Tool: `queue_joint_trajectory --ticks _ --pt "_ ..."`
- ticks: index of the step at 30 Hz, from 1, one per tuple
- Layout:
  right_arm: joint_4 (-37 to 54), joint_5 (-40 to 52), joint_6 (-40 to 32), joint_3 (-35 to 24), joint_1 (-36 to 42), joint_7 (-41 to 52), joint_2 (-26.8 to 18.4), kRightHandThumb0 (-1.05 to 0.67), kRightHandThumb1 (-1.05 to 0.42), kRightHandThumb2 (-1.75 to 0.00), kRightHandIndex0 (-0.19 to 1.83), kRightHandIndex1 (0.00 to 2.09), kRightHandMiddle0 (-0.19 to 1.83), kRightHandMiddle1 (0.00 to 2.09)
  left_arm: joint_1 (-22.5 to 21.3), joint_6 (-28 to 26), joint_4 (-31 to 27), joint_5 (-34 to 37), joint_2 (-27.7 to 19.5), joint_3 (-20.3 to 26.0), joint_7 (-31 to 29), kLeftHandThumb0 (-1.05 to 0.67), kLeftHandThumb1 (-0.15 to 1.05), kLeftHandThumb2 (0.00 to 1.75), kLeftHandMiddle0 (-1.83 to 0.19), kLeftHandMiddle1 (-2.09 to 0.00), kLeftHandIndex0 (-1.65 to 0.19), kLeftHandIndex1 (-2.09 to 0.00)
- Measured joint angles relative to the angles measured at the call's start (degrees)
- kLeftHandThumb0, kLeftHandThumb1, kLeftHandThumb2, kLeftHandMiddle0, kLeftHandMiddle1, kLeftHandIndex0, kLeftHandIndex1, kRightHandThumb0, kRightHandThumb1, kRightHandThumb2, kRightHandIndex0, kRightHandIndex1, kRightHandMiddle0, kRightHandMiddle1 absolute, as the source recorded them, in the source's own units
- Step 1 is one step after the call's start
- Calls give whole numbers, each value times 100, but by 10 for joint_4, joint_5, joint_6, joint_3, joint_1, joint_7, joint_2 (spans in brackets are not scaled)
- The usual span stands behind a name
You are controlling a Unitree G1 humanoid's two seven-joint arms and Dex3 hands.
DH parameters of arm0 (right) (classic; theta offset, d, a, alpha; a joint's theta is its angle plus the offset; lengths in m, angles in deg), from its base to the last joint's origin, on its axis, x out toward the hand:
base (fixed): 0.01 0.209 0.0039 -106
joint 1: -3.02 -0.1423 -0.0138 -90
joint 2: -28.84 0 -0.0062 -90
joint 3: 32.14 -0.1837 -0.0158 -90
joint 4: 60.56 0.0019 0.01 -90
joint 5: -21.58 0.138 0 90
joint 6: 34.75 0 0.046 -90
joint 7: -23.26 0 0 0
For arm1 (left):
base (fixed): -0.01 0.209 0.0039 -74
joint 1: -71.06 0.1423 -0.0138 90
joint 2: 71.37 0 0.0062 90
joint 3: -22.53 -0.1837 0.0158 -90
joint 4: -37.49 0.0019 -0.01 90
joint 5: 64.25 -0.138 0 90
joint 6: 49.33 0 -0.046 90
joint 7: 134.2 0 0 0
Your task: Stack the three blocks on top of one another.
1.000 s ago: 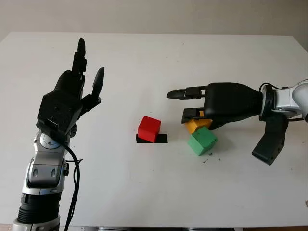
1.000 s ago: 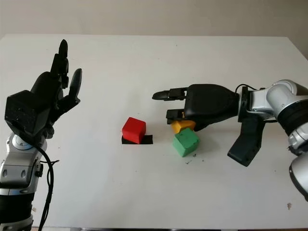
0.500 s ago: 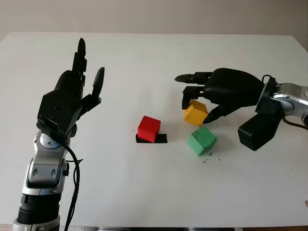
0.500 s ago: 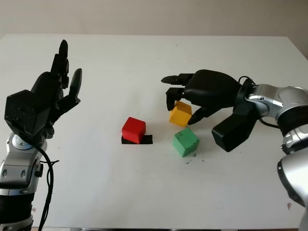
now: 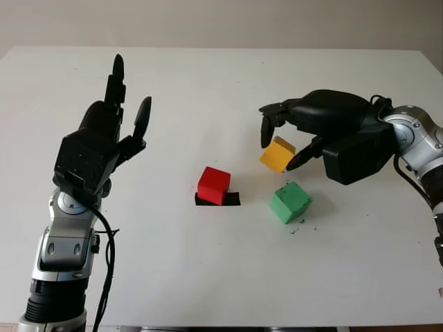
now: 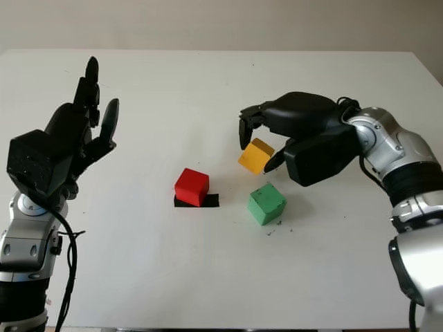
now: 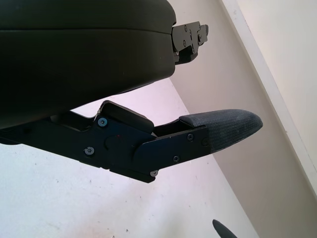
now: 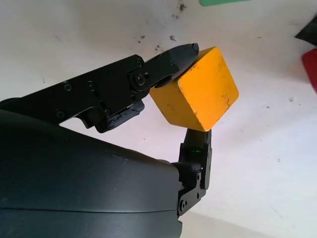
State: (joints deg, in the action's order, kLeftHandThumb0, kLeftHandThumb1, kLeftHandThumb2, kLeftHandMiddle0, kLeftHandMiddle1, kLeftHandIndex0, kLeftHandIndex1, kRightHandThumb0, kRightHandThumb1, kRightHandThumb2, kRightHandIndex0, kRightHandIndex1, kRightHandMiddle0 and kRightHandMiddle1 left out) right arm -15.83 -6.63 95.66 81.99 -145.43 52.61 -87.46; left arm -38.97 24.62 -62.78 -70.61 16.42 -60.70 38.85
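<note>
A white table point(image 5: 208, 277) carries the scene. The left hand point(image 5: 97, 142) is raised above the table's left side, open, with nothing held; its fingers point(image 7: 218, 130) are seen extended in the left wrist view. The right hand point(image 5: 325, 131) is held over the right part of the table, its fingers curled down around the yellow block point(image 5: 277, 154), which is gripped between fingertips and lifted off the surface, tilted on one corner. In the right wrist view the yellow block point(image 8: 200, 89) is pinched between a fingertip point(image 8: 176, 55) on one face and another finger below it.

The green block point(image 5: 290, 202) lies on the table just in front of and below the yellow block, apart from it, turned slightly askew. The red block point(image 5: 214, 185) sits to the left of the green one, well apart from the right hand, on a small strip of black tape point(image 5: 232, 200) that shows from under its right side. A few dark specks point(image 5: 299, 227) are scattered on the table beside the green block. No writing or label can be read on the blocks or the hands.
</note>
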Motion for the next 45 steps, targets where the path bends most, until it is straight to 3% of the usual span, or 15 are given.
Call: queue_joint_trajectory --ticks 22,30,39,45 --pt "106 116 -122 -62 -33 154 67 -43 -98 -5 23 6 34 143 0 -8 -12 -3 3 -8 7 -79 105 70 19 0 19 0" --pt "122 182 -233 -82 -31 210 104 -52 -98 -5 22 5 35 148 1 -6 -12 -2 4 -8 9 -82 105 72 19 0 19 0" --pt "118 198 -283 -84 -9 234 125 -56 -98 -5 20 4 34 150 1 -6 -12 -9 4 -11 12 -83 105 73 19 0 19 0" --pt "106 229 -369 -89 -8 268 150 -57 -97 -5 18 4 36 152 1 -4 -12 -9 4 -11 13 -83 105 73 19 0 19 0"
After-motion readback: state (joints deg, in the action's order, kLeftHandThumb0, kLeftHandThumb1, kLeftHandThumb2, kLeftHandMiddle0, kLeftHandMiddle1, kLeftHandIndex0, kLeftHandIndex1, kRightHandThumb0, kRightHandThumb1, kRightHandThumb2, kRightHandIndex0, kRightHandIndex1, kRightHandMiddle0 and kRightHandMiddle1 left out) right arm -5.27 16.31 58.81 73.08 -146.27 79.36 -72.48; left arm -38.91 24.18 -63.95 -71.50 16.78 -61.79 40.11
